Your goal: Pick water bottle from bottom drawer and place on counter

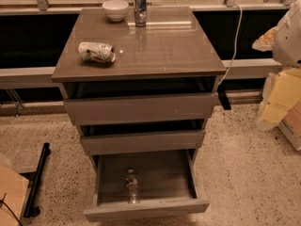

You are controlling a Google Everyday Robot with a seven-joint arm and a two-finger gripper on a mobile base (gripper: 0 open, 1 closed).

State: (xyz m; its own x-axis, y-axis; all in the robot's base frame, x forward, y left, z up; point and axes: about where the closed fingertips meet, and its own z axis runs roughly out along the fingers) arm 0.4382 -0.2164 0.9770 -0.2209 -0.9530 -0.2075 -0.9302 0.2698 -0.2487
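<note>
The water bottle (132, 186) is small and clear with a pale cap. It lies lengthwise near the front of the bottom drawer (146, 210), which is pulled fully open and grey inside. The counter (160, 46) is the glossy grey-brown top of the cabinet. My gripper is in view at the right, clear of the drawer and the counter. A white rounded shape (289, 32) sits at the right edge, and it is part of my arm.
On the counter lie a crushed white printed can (97, 52) at front left, a white bowl (115, 9) at the back, and a slim silver-blue can (139, 8) beside it. The two upper drawers (141, 108) stand slightly open. A beige box stands on the floor at right, a black bar (37, 178) at left.
</note>
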